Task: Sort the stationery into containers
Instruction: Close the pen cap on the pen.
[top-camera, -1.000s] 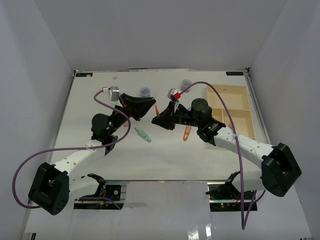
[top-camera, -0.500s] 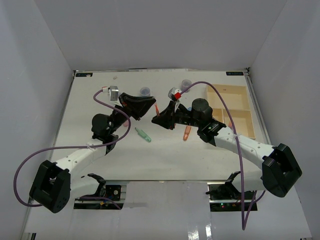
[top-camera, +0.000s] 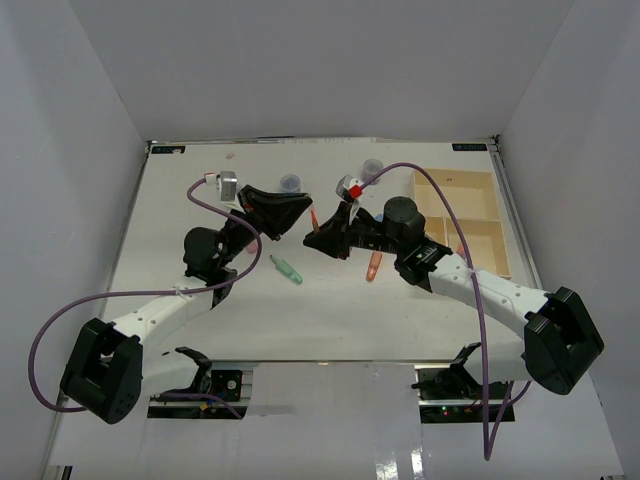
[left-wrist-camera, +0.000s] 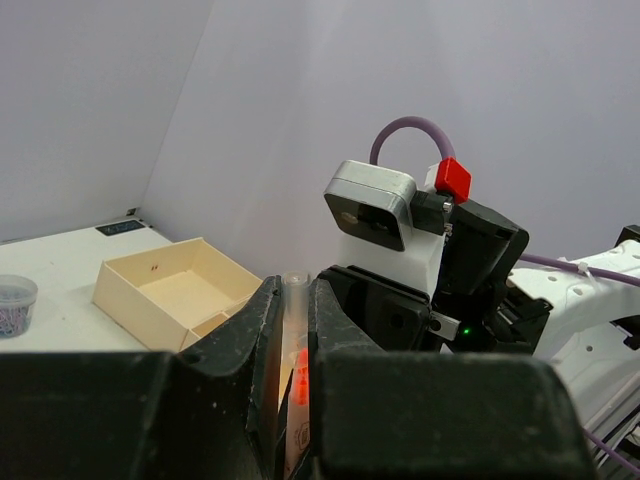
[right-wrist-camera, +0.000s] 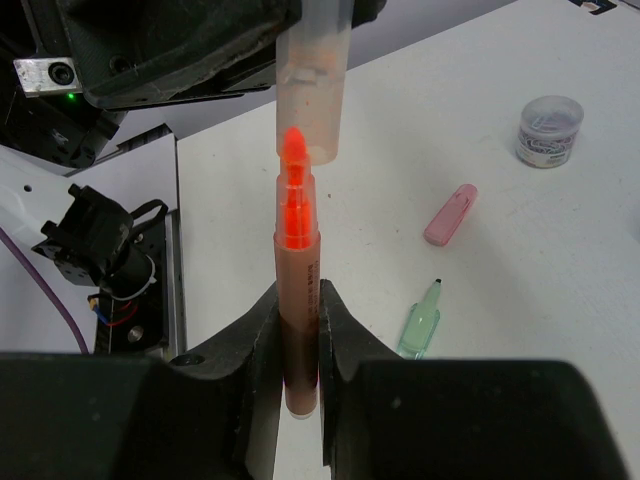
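From above, the two arms meet over the middle of the white surface (top-camera: 200, 190): the left hand (top-camera: 298, 213) and the right hand (top-camera: 319, 234) face each other almost tip to tip, with a thin orange highlighter (top-camera: 314, 221) between them. A slim green marker (top-camera: 287, 269) lies near and left of them, and an orange stubby piece (top-camera: 374, 265) near and right. A round pot (top-camera: 291, 183) and a second pot (top-camera: 372, 167) stand farther back. The pale wooden tray (top-camera: 455, 195), square with thin dividing walls, sits at the far right. In the left wrist view, the left hand (left-wrist-camera: 295, 300) is pinched narrow on a translucent tubular cap (left-wrist-camera: 295, 285) that glows orange lower down. Beyond it are the tray (left-wrist-camera: 170, 290) and a grey-blue pot (left-wrist-camera: 15, 300). In the right wrist view, the right hand (right-wrist-camera: 297, 310) clamps the smooth cylindrical barrel of the orange highlighter (right-wrist-camera: 297, 270), which stands upright. Its bright chisel tip is just outside the open mouth of the frosted cap (right-wrist-camera: 311, 90), which is held above it. A pink capsule-shaped piece (right-wrist-camera: 450, 214), the green marker (right-wrist-camera: 420, 320) and a squat pot (right-wrist-camera: 548, 130) rest on the surface (right-wrist-camera: 520, 300) to the right.
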